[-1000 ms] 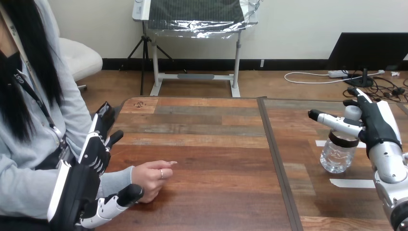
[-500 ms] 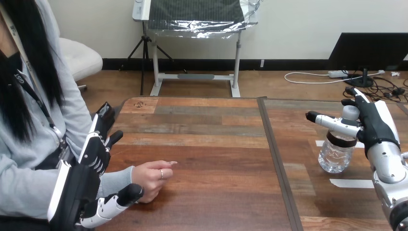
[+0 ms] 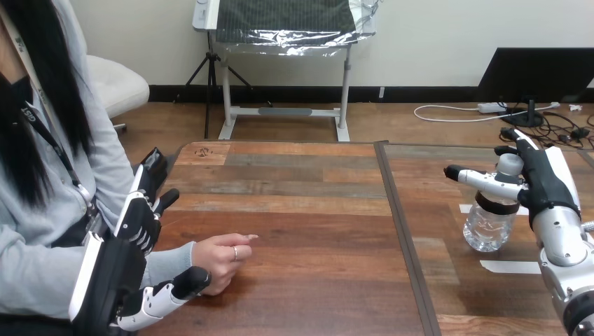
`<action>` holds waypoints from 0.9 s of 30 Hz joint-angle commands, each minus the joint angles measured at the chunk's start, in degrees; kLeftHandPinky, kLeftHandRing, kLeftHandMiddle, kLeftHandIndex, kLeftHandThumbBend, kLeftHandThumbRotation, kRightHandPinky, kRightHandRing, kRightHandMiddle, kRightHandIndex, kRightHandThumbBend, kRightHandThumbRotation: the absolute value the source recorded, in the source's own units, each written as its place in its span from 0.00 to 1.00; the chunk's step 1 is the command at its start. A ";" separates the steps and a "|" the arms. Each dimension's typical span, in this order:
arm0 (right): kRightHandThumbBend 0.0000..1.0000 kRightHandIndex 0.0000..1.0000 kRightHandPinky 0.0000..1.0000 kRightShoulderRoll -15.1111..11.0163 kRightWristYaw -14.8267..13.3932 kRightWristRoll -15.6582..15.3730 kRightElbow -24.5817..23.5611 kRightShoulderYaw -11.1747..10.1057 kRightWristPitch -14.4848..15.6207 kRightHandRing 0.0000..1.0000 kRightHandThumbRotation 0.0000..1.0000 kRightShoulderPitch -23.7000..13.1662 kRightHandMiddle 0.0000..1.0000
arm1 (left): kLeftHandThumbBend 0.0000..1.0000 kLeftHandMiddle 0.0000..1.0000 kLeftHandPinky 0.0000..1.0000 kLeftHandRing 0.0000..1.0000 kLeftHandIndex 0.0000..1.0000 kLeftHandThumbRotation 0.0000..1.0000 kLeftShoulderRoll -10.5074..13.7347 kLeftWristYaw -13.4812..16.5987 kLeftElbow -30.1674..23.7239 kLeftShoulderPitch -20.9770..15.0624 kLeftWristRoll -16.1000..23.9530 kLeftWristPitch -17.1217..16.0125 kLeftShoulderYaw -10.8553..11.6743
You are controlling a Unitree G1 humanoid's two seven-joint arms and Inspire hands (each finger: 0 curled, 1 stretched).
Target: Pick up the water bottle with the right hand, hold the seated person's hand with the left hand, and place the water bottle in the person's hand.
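We log water bottle [image 3: 489,224], upright, right hand at its neck, well right of the person's hand [image 3: 221,259]; left hand [image 3: 137,221] spread beside that

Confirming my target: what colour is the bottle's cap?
White cap; the bottle is clear with a dark band. Head view shows it.

The water bottle screens the inner side of the right hand [image 3: 550,183], so we cannot tell whether it grips. Far left of the water bottle, we cannot tell whether the left hand [image 3: 136,225] touches the person's hand [image 3: 220,257].
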 commanded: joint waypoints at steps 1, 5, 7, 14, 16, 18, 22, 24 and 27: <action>0.94 0.93 0.73 2.26 0.54 -0.87 1.19 1.12 2.61 0.82 0.29 0.31 0.86 | 1.00 1.00 0.91 0.99 0.98 0.64 1.02 -0.17 -3.14 -2.22 -0.56 -0.76 0.50; 0.95 0.93 0.74 2.36 0.82 -0.73 1.22 0.96 3.39 0.83 0.30 0.28 0.87 | 1.00 1.00 0.91 0.99 0.98 0.63 0.82 -0.02 -4.24 -1.50 -1.07 0.29 0.43; 0.94 0.93 0.74 2.49 0.79 -0.55 1.25 0.78 3.90 0.83 0.29 0.22 0.87 | 1.00 1.00 0.92 0.99 0.97 0.63 0.88 -0.19 -4.33 -1.52 -1.21 0.05 0.38; 0.94 0.93 0.77 2.54 0.68 -0.65 1.31 0.78 4.44 0.85 0.27 0.32 0.87 | 1.00 1.00 0.92 0.99 0.97 0.62 0.97 -0.74 -4.54 -1.45 -2.08 -0.03 0.33; 0.96 0.92 0.75 2.65 0.04 -0.84 1.32 0.91 4.72 0.84 0.27 0.29 0.87 | 1.00 1.00 0.92 0.99 0.97 0.62 1.00 -0.92 -4.84 -1.25 -2.28 0.05 0.28; 0.97 0.92 0.74 2.67 -0.27 -1.09 1.33 1.13 4.94 0.83 0.26 0.25 0.87 | 1.00 1.00 0.92 0.99 0.97 0.62 0.98 -0.84 -4.98 -1.17 -2.07 0.05 0.40; 0.97 0.91 0.74 2.80 -0.73 -1.12 1.33 1.06 5.07 0.82 0.24 0.26 0.85 | 1.00 1.00 0.92 0.99 0.97 0.62 1.07 -1.23 -4.51 -1.30 -2.52 -0.30 0.49; 0.97 0.90 0.73 3.00 -0.79 -0.47 1.30 0.37 5.04 0.82 0.22 0.26 0.85 | 1.00 1.00 0.92 0.99 0.97 0.61 1.11 -1.35 -4.33 -1.36 -2.51 -0.60 0.54; 0.97 0.89 0.73 3.26 -0.88 0.39 1.24 -0.49 4.94 0.81 0.16 0.22 0.84 | 1.00 1.00 0.92 0.99 0.97 0.62 1.06 -1.40 -4.51 -1.27 -2.50 -0.57 0.59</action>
